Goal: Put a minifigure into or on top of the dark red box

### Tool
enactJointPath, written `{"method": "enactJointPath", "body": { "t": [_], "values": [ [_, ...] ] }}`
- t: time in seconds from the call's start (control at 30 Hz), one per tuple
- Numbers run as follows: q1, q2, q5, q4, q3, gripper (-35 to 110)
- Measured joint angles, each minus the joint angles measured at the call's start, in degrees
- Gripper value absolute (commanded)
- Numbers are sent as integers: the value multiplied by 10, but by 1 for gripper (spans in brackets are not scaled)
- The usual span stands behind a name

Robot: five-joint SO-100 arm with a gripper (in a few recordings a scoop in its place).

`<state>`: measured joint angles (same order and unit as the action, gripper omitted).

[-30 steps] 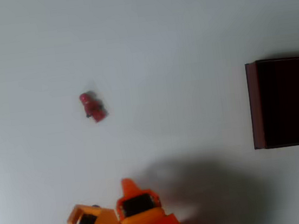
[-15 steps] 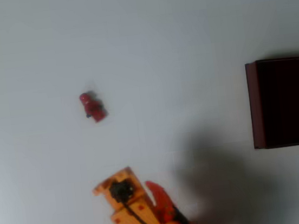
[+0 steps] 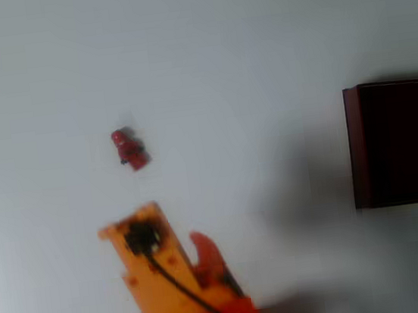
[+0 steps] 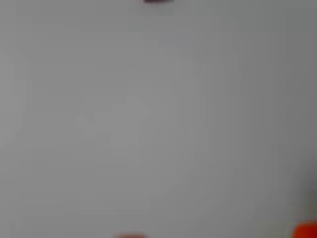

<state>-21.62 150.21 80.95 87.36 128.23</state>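
Seen from overhead: minifigure [image 3: 129,149] lying on its side on the pale tabletop [image 3: 219,48], head toward the upper left, well apart from the dark red box [image 3: 399,141] and far to that box's left. Box resting at the right edge of the overhead view, dark maroon wall facing the figure, nearly black inside, cut off by the frame. Orange arm [image 3: 171,283] entering from the bottom edge, below the minifigure and slightly to its right, near but not touching it, also far left of the box. Pincer [image 3: 137,226] at the arm's upper end, blurred; partly open. Soft shadow on the tabletop just left of the box. Wrist view blurred: grey surface, a dark smudge at the top edge, an orange bit [image 4: 306,231] at the lower right corner.
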Motion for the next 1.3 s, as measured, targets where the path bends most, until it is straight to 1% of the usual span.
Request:
{"method": "enactJointPath", "body": {
  "t": [0.43,0.53,0.7,1.3],
  "values": [
    [-7,-214,31,-131,-24,16],
    [-5,-253,41,-158,-25,19],
    [-5,-308,46,-187,-32,20],
    [-12,-450,130,-240,-85,21]
  ]
}}
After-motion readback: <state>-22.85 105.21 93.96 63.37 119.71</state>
